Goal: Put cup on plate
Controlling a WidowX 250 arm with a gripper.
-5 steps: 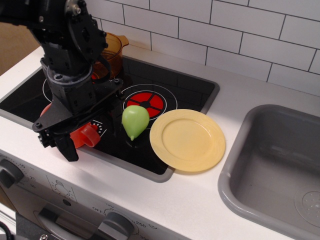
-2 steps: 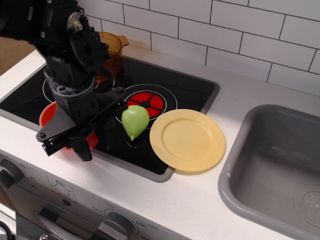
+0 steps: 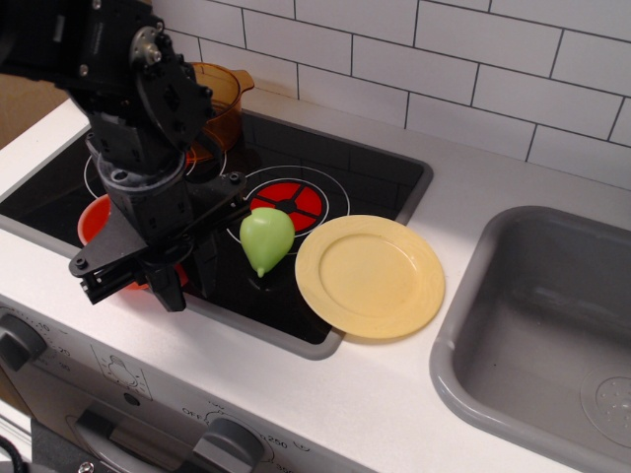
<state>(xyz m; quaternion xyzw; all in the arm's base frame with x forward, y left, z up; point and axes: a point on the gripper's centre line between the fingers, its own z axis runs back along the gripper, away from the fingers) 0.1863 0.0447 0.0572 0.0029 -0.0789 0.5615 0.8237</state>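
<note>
Cup [image 3: 96, 219] mostly hidden behind end effector [image 3: 148, 276], apart from plate [image 3: 370, 275]

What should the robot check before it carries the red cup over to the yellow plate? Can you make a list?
1. Claw has hold of the cup: cannot tell, the arm hides most of the cup.
2. Cup upright: cannot tell, only part of its red rim shows.
3. Plate empty and flat: ok.
4. Path to the plate free: not ok, the green pear lies between the cup and the plate.
5. Amber pot out of the way: ok, it sits behind on the stove.
</note>
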